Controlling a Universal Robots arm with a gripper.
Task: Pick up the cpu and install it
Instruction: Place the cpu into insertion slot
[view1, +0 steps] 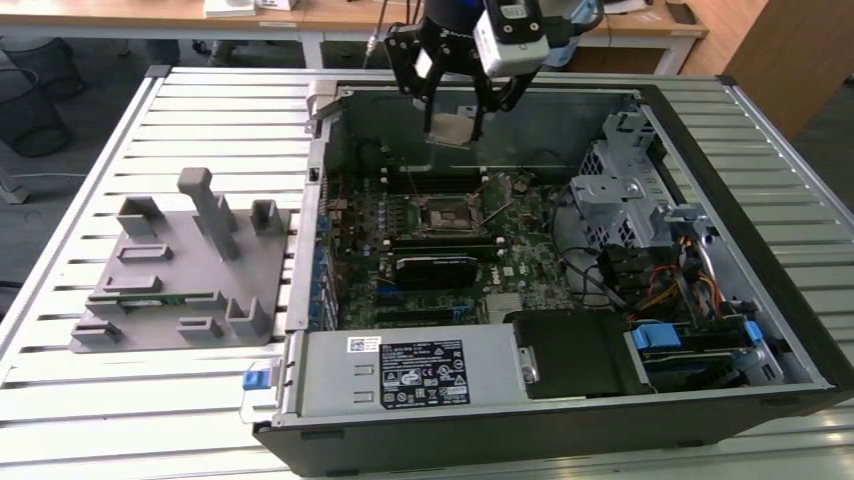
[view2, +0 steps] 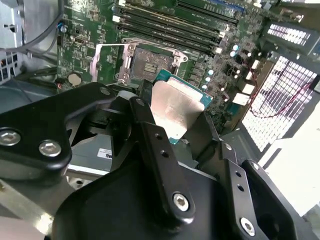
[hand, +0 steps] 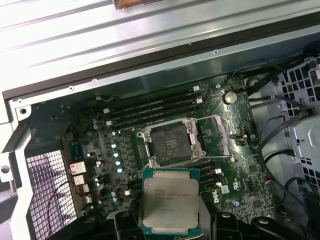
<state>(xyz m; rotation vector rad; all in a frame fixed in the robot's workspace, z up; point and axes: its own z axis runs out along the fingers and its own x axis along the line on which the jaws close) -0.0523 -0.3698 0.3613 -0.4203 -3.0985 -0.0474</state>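
My gripper (view1: 454, 125) hangs above the far end of the open computer case, shut on the cpu (view1: 450, 127). The cpu is a flat square chip with a silvery top and a green rim; it shows in the first wrist view (hand: 170, 201) and in the second wrist view (view2: 176, 109), held between the black fingers (view2: 150, 135). Below it lies the motherboard (view1: 441, 235) with its open cpu socket (view1: 446, 213), a dark square in a metal frame, seen in both wrist views (hand: 171, 143) (view2: 150, 65). The chip hangs above the board, off to one side of the socket.
Memory slots (hand: 150, 107) run beside the socket. A drive cage and cables (view1: 641, 230) fill the case on the exterior view's right, and the power supply (view1: 400, 372) sits at the near end. A grey fixture block (view1: 187, 265) stands on the slatted table at the exterior view's left.
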